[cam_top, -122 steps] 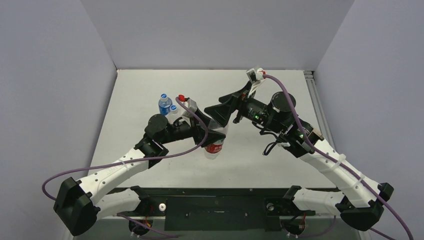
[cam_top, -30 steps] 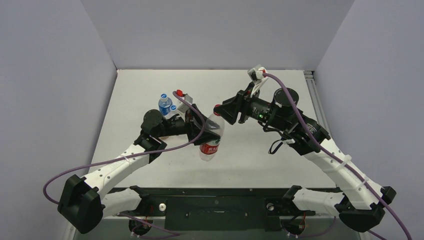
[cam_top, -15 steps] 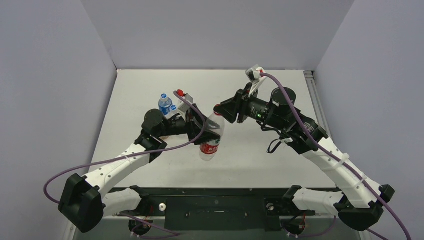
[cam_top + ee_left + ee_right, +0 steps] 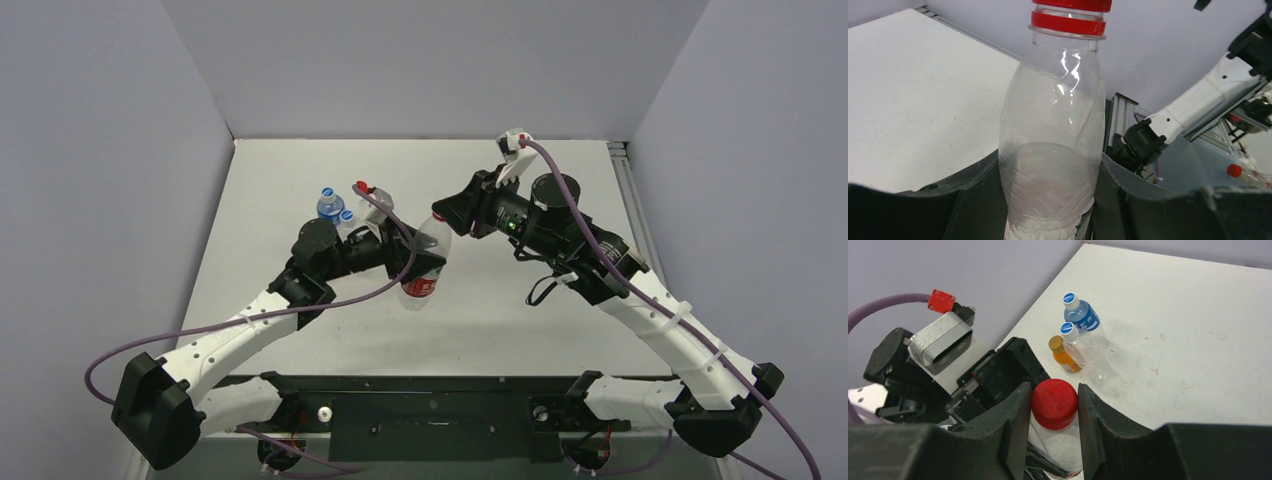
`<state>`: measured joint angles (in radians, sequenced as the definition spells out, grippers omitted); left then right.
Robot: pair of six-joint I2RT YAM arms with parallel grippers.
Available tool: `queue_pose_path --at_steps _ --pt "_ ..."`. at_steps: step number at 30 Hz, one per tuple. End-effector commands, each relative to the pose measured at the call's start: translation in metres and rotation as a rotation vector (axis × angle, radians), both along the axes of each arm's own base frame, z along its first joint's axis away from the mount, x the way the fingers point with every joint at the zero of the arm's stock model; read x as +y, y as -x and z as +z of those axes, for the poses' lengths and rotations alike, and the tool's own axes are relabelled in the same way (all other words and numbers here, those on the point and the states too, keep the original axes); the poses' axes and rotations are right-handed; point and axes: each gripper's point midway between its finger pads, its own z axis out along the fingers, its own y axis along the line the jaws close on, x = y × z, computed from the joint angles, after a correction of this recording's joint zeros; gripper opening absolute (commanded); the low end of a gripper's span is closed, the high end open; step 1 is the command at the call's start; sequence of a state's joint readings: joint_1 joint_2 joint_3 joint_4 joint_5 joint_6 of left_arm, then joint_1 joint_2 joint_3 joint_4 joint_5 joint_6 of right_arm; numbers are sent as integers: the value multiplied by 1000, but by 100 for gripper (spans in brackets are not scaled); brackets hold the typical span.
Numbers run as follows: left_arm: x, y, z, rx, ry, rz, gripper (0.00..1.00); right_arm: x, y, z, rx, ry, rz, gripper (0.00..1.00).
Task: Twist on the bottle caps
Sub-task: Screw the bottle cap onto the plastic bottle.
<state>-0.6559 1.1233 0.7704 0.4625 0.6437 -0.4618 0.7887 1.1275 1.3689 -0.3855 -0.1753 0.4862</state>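
Observation:
My left gripper (image 4: 1048, 200) is shut on the body of a clear bottle (image 4: 1050, 150) and holds it off the table, tilted; the top view shows the bottle's red label (image 4: 420, 285). A red cap (image 4: 1054, 402) sits on the bottle's neck. My right gripper (image 4: 1054, 410) is shut on that cap, with one finger pressed against each side. In the top view the right gripper (image 4: 440, 215) meets the bottle's top above the table's middle. Three other bottles stand at the left, two with blue-and-white caps (image 4: 1069, 298) (image 4: 1066, 328) and one with an orange-gold cap (image 4: 1055, 343).
The three standing bottles (image 4: 335, 210) cluster just behind the left wrist, close to the left wall. The left arm's purple cable (image 4: 395, 225) loops next to the held bottle. A metal rail (image 4: 625, 170) runs along the table's right edge.
The right gripper's jaws have closed onto the red cap. Both grippers and the bottle have shifted slightly away from the bases.

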Motion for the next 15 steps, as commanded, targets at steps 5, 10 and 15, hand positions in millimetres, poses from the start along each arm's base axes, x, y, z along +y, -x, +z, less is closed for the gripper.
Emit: queue_pose_path --at_steps 5,10,15 --pt "39 -70 51 -181 24 611 0 -20 -15 -12 165 14 -265 4" --pt "39 -77 58 -221 6 773 0 -29 -26 -28 206 93 -423 2" --pt "31 -80 53 -235 -25 850 0 -34 -31 -32 226 99 -522 1"
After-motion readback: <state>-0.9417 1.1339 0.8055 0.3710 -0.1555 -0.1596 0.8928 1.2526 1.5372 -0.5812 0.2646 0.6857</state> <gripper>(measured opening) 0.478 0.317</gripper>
